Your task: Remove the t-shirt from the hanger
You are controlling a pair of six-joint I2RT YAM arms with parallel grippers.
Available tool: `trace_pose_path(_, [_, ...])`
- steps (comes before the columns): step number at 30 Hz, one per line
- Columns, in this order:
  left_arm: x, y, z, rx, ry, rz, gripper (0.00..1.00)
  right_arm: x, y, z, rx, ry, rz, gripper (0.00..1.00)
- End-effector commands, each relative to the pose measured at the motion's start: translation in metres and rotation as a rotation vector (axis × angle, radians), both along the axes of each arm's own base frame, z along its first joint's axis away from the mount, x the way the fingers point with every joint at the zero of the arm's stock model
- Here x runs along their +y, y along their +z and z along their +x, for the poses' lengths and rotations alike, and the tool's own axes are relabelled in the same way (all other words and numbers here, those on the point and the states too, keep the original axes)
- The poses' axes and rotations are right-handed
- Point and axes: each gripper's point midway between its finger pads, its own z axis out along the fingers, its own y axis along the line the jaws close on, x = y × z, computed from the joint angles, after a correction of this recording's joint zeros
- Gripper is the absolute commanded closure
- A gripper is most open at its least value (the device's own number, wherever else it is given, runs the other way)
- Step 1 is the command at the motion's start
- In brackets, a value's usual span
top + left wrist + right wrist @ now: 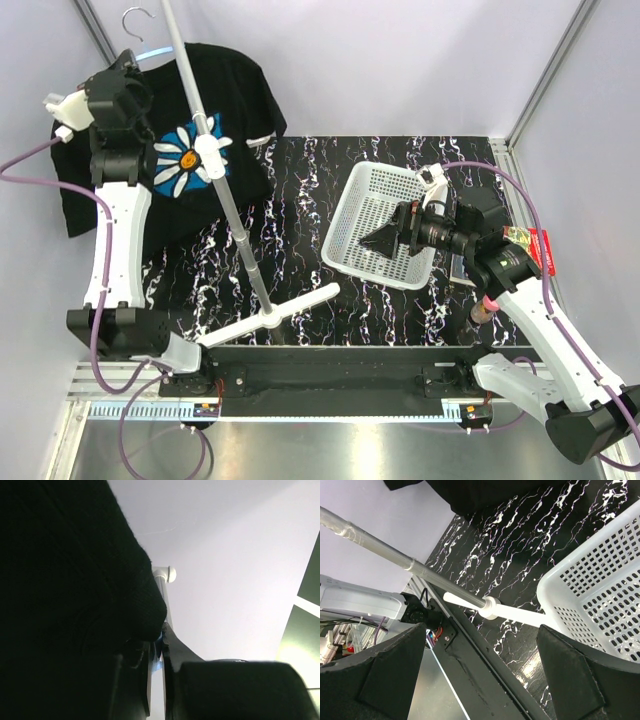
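From above, the t-shirt [232,92] hung at the counter's [300,190] far-left corner, hiding most of the hanger [155,52] and the left hand's [135,65] jaws. The left wrist view showed them pinched together on a blue hanger sliver beside black cloth. The right wrist view showed the right hand [480,635] spread apart and empty beside the basket [600,580].
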Motion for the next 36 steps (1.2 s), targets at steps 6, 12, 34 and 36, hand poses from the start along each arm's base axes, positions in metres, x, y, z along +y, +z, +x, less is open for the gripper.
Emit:
trace_pose_path(6, [0.018,0.027,-0.065,-0.138,0.082,0.043,1.00,-0.002,-0.001,0.003,-0.030,-0.017,-0.016,0.00])
trace_pose_path(12, [0.020,-0.020,-0.097,-0.067,0.094,0.080,1.00,0.000,0.001,0.006,-0.029,-0.017,-0.017,0.00])
trace_pose_path(34, [-0.115,-0.136,-0.102,0.064,-0.488,0.266,1.00,0.068,0.045,0.085,-0.184,0.211,0.077,0.00])
trace_pose_path(36, [-0.127,-0.141,-0.104,0.068,-0.533,0.281,1.00,0.076,0.045,0.096,-0.197,0.238,0.077,0.01])
